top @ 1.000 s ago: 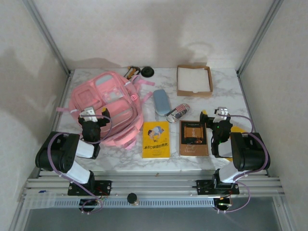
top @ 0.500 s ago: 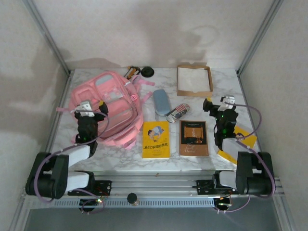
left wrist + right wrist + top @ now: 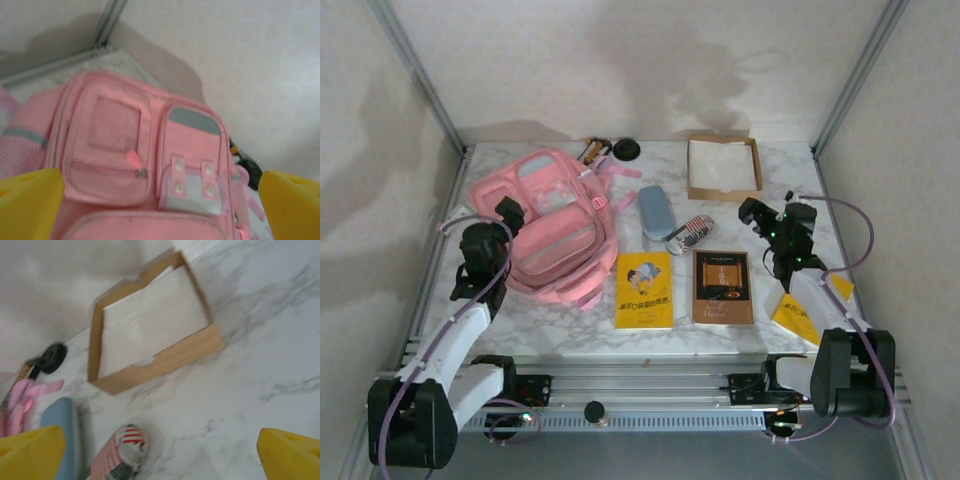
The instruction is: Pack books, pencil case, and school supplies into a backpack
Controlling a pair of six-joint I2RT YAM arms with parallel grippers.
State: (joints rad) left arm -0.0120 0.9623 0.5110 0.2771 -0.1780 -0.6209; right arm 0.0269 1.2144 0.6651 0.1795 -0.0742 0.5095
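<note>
Backpack: just one, big soft pink thing with pale grey-blue panels and front pockets, lying flat on the table's back left. Two books near the front middle, yellow book beside brown book. Left gripper over the bag and right gripper are both spread wide, empty.

backpack: soft pink cloth, matt, stitched seams
tabletop: marble-look, smooth, faint sheen
cardboard tray: brown card, matt; white paper lining
yellow book: smooth paper cover
brown book: dark cover, gold print
rails: bare ribbed metal
</note>
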